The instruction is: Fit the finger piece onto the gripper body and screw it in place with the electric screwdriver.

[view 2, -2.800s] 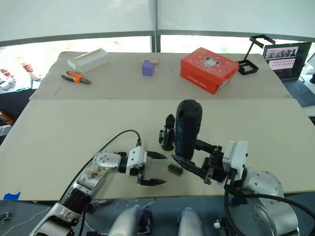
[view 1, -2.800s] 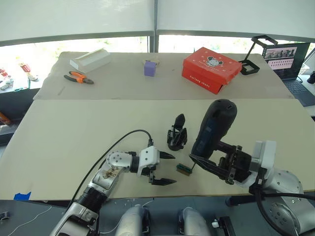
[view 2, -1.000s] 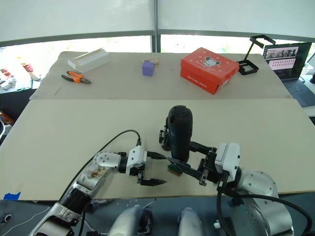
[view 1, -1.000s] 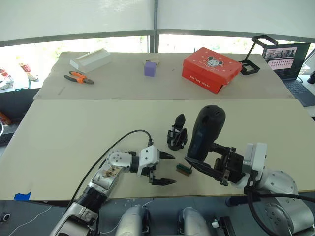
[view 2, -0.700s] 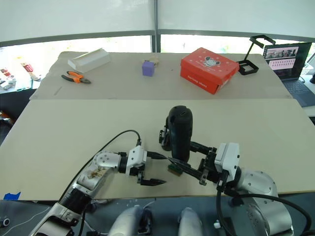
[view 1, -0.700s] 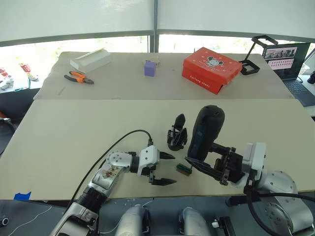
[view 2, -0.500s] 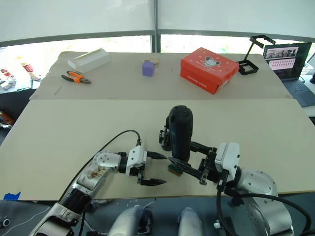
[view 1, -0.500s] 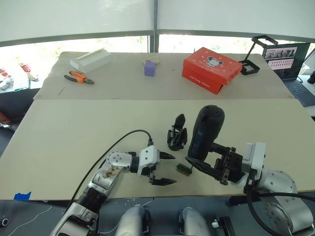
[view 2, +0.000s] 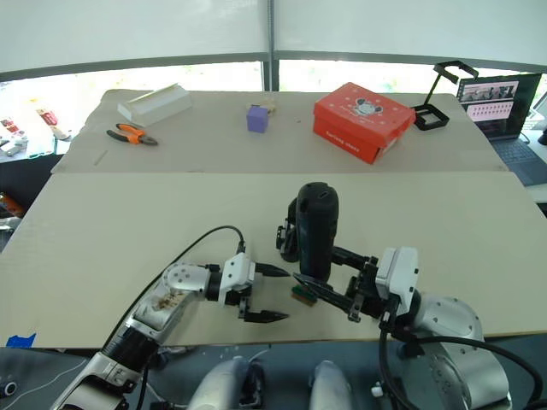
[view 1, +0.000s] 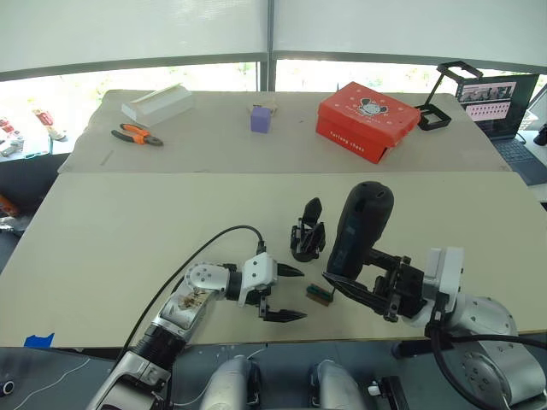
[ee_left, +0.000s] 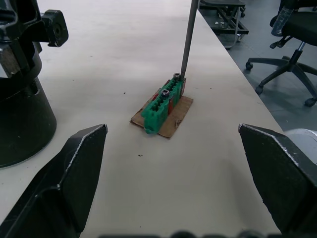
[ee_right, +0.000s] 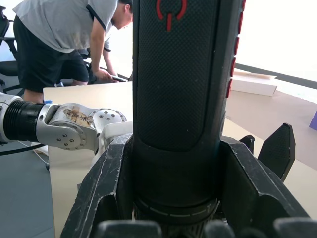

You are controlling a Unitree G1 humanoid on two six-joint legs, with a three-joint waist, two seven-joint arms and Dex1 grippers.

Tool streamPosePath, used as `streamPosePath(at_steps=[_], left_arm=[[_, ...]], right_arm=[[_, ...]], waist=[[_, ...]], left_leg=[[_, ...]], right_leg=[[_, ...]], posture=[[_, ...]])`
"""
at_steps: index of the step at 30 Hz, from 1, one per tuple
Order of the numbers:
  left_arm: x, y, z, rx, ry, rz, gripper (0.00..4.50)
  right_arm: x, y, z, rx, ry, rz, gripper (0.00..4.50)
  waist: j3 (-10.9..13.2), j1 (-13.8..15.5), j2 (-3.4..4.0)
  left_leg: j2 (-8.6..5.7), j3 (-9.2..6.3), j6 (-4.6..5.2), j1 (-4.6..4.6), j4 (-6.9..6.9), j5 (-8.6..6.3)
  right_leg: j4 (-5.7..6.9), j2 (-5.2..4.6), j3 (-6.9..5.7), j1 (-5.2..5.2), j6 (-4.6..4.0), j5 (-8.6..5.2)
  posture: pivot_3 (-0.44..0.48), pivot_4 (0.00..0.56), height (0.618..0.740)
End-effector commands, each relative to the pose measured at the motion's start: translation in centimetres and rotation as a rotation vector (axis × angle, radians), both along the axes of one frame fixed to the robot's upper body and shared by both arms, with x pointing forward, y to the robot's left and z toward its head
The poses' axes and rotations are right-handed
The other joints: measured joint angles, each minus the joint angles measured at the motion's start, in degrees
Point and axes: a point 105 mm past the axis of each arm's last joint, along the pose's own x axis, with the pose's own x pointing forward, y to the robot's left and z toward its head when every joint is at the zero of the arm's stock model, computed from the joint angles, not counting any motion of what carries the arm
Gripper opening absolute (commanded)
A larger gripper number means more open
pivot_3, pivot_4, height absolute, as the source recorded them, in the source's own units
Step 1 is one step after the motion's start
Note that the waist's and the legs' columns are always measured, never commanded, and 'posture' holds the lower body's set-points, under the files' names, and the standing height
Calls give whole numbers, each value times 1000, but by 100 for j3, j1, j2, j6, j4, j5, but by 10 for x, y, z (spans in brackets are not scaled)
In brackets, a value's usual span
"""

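My right gripper (view 1: 348, 268) is shut on the electric screwdriver (view 1: 359, 226), a fat black cylinder with red markings (ee_right: 178, 74), and holds it nearly upright. Its thin metal bit (ee_left: 187, 39) comes down onto a screw head in a small green-and-brown block (view 1: 319, 294) on the table. The gripper body (view 1: 306, 232) stands just behind that block, with a pointed black finger sticking up from it. My left gripper (view 1: 302, 294) rests low on the table, open, with the green block (ee_left: 162, 103) lying ahead of its fingers. The finger piece is in view.
On the far table lie a red box (view 1: 367, 121), a purple block (view 1: 261, 118), orange pliers (view 1: 137, 134), a white box (view 1: 156, 102) and a black stand (view 1: 440, 107). A laptop (view 1: 500, 98) is at far right. A person (ee_right: 64, 29) bends over beyond the table's left side.
Since the earliest frames my right gripper has brought the screwdriver down and to the left, toward the green block. Over the last second it has hardly shifted. My left arm is still.
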Motion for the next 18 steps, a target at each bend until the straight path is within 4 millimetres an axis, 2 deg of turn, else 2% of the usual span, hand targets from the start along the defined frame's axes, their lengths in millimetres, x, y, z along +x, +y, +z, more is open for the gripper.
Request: streamPosePath(at_steps=[1, 18], left_arm=[[-2, 0, 2, -15, -5, -4, 4500], [-2, 2, -5, -9, -2, -5, 4500]], right_arm=[[-7, 2, 10, 14, -32, 22, 1915], [-6, 2, 8, 16, -28, 17, 1915]], waist=[[0, 0, 0], [0, -1, 0]], left_leg=[[0, 0, 0, 0, 0, 0], [0, 0, 0, 1, 0, 0]], right_leg=[[0, 0, 0, 0, 0, 0], [0, 0, 0, 0, 0, 0]], posture=[[0, 150, 740], [0, 150, 740]])
